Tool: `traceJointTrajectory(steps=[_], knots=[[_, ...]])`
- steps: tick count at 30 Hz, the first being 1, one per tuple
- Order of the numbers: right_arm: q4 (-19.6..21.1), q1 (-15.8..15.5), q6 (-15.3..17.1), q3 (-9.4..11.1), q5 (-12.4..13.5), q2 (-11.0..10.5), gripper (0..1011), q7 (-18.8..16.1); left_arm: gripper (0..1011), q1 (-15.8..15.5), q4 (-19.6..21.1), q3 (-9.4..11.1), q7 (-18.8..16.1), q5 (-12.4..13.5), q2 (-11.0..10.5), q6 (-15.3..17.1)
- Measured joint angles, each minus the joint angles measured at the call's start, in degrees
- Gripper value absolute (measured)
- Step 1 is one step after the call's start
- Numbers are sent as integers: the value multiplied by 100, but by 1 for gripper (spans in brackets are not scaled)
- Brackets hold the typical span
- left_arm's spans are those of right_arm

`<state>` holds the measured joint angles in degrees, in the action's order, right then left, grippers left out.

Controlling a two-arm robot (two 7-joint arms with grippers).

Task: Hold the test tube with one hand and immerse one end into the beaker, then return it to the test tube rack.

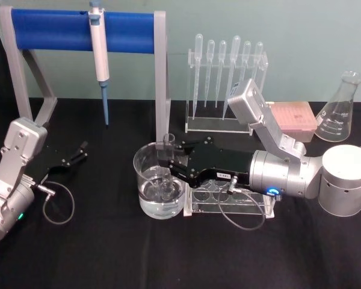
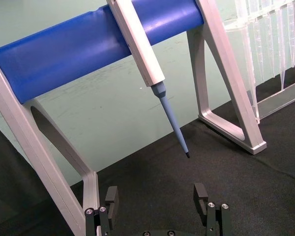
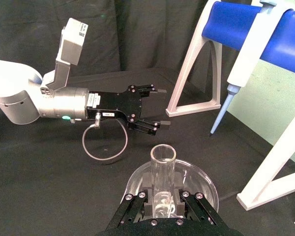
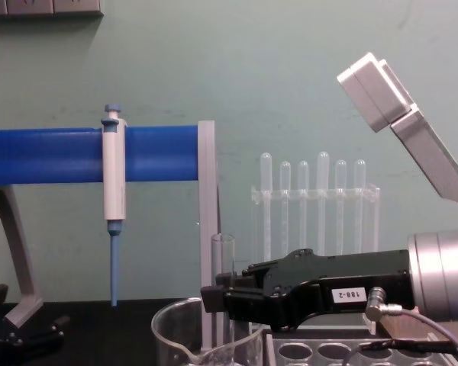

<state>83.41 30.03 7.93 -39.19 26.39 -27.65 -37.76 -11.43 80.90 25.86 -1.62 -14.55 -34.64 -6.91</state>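
The beaker stands mid-table with clear liquid in its lower part. The test tube is upright inside it, with its lower end down in the beaker and its rim above the beaker's edge. My right gripper reaches in from the right and is shut on the tube over the beaker. The right wrist view shows the test tube clamped by the right gripper above the beaker. In the chest view the test tube rises above the right gripper. My left gripper rests open at the left.
A blue-barred stand with a hanging pipettor stands behind the beaker. A clear rack with round holes lies under my right wrist. Behind are a pipette rack, a pink box and a glass flask.
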Motion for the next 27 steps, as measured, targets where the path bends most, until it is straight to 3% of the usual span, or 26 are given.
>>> traceJointTrajectory(steps=[27], knots=[[0, 0, -1, 0, 0, 0, 241, 0, 1000, 0, 0, 0, 0, 0, 0, 0]])
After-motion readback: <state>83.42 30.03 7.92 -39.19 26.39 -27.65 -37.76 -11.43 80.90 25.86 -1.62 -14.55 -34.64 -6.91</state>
